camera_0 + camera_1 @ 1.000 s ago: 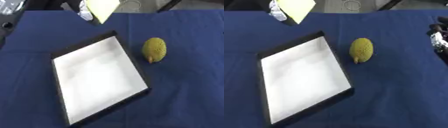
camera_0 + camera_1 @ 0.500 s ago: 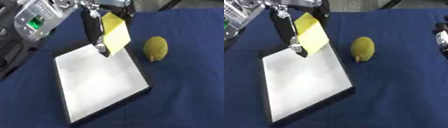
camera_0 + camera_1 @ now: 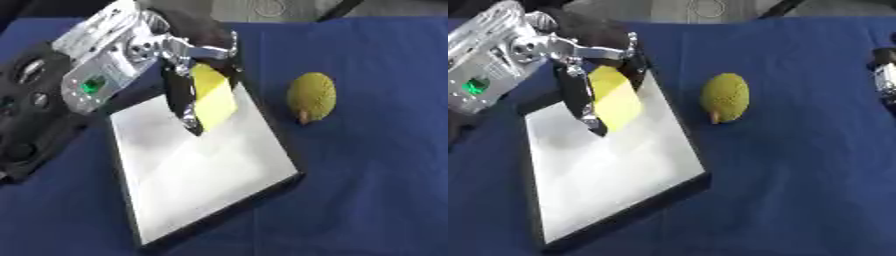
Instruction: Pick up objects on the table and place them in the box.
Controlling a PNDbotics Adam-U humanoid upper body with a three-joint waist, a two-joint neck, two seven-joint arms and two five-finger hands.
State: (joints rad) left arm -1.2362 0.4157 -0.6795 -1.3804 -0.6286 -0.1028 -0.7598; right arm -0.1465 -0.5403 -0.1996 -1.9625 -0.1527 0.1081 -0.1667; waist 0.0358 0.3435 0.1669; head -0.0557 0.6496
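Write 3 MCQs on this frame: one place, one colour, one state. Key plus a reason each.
1. Where is the green bumpy fruit?
A. inside the box
B. on the blue cloth, right of the box
C. in the left hand

2. What colour is the block held by the left hand?
A. yellow
B. red
C. white

3. What state is the box in?
A. lidded
B. full of objects
C. open, nothing resting on its white floor

Key: 1 B, the fruit lies on the cloth apart from the box. 2 A, the yellow block is pinched in the fingers. 3 C, the block hangs over the box's far end, floor bare.
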